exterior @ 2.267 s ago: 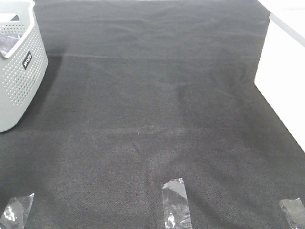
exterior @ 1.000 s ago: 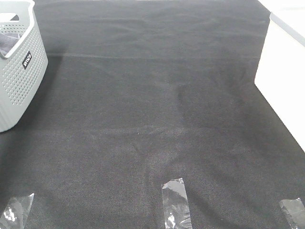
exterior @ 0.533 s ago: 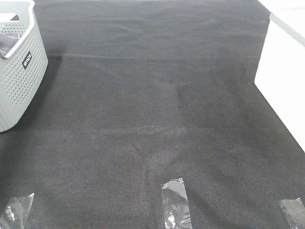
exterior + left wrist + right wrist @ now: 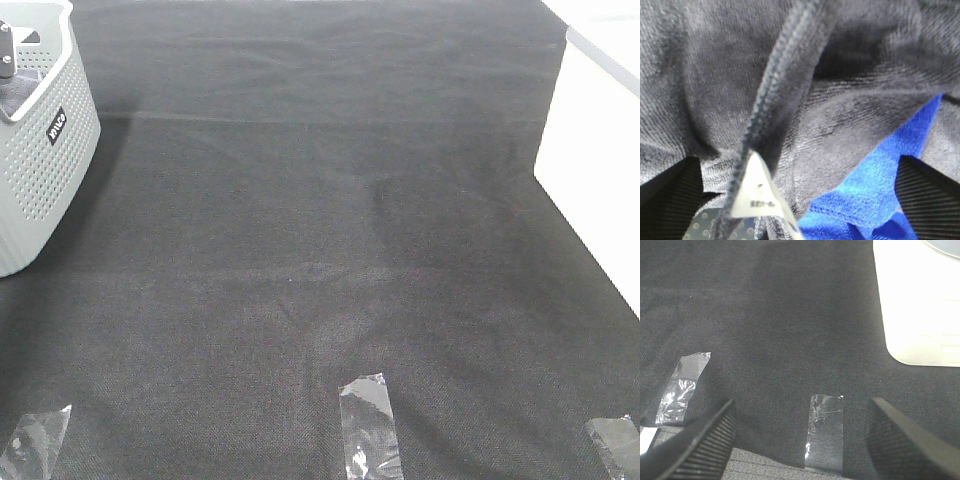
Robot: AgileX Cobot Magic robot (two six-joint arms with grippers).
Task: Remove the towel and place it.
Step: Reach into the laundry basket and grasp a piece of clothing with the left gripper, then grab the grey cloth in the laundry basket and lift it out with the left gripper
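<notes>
The towel (image 4: 840,100), grey terry with a stitched hem (image 4: 775,85) and a white label (image 4: 760,197), fills the left wrist view in crumpled folds. My left gripper (image 4: 800,195) hangs close over it, open, one finger (image 4: 670,200) on each side of the folds and nothing pinched. In the exterior high view only a dark bit of the left arm (image 4: 5,45) shows, at the rim of the grey perforated basket (image 4: 45,150). My right gripper (image 4: 805,440) is open above the black mat (image 4: 780,315), holding nothing.
Blue cloth (image 4: 875,185) lies under the towel in the basket. The black mat (image 4: 320,250) covers the table, with clear tape strips (image 4: 370,425) along its near edge. A white block (image 4: 595,170) stands at the right edge.
A dark part of the left arm has come into view at the basket's rim in the exterior high view. Nothing else has moved.
</notes>
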